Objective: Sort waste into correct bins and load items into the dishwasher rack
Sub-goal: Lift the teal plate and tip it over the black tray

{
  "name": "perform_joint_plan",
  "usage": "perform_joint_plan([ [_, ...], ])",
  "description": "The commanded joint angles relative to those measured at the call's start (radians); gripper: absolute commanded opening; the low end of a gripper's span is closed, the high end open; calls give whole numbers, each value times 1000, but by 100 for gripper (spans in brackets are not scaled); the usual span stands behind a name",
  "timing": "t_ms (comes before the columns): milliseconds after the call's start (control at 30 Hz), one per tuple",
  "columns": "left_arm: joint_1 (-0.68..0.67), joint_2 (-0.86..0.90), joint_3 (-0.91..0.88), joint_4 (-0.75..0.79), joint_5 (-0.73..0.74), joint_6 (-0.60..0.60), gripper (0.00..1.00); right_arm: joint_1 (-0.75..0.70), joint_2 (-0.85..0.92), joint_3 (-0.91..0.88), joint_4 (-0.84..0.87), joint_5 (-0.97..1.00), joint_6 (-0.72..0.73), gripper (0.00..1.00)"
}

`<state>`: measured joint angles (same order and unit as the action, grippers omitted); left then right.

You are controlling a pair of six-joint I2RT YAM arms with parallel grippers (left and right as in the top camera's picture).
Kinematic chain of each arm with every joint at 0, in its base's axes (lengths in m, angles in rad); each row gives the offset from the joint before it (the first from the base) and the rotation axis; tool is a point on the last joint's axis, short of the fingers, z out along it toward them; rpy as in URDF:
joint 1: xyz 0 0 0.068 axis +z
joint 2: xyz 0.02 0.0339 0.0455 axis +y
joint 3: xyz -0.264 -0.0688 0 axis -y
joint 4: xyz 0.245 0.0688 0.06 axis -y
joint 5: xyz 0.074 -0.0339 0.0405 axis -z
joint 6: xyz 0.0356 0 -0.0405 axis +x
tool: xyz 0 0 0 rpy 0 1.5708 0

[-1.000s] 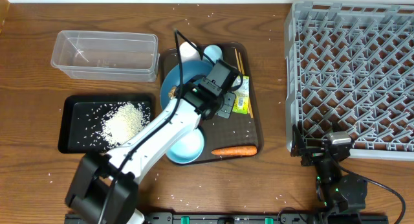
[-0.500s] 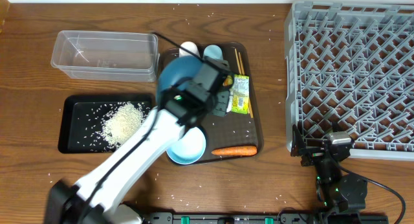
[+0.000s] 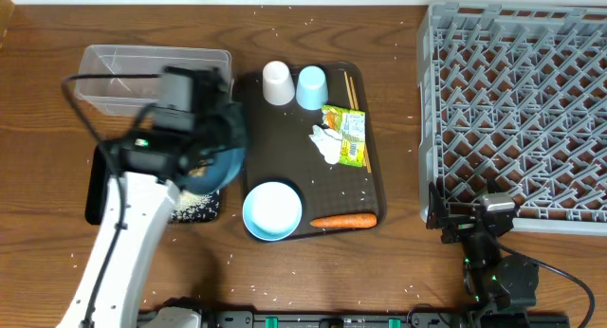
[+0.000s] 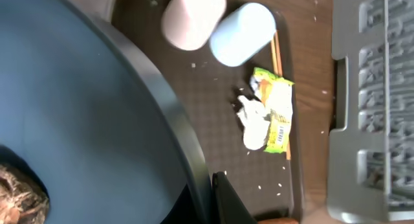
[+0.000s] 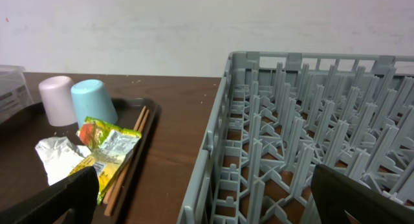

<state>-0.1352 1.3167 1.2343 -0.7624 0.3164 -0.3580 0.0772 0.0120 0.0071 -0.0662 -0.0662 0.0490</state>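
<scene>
1. Left end effector [image 4: 218,197] shut tight on the rim of the blue plate [image 3: 226,148], above the black tray [image 3: 95,186] near the bench's left edge: thin grip, could slip
2. Brown lump [image 4: 19,198] may tumble off-tray
3. Right end effector [image 3: 471,219] wide open, empty

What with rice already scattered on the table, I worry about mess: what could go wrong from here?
The blue plate hangs over the right edge of the black tray, so its brown food lump could drop onto the table. The left gripper pinches only the plate's rim; the plate might slip or swing into the clear container.
</scene>
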Motion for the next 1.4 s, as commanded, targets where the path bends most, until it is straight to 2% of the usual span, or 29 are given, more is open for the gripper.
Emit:
perform_joint_plan([
  [0,117,9,-4,-2,225,52,6,-18,-5,-2,-4,6,14,99],
  [233,389,29,-31,-5,583,103,6,-18,-5,-2,-4,6,14,99],
  [433,583,47,-72,-6,777,105,6,-18,-5,-2,-4,6,14,99],
  [600,701,67,-92,-7,931,164,6,-18,-5,-2,-5,6,14,99],
  [867,792,122,-136,-6,1020,205,6,-18,-5,-2,-4,6,14,99],
  [1133,850,232,-138,4,1238,209,6,-18,-5,-2,-4,6,14,99],
  [1367,890,257,-138,-7,1247,208,6,-18,-5,-2,-4,6,14,99],
])
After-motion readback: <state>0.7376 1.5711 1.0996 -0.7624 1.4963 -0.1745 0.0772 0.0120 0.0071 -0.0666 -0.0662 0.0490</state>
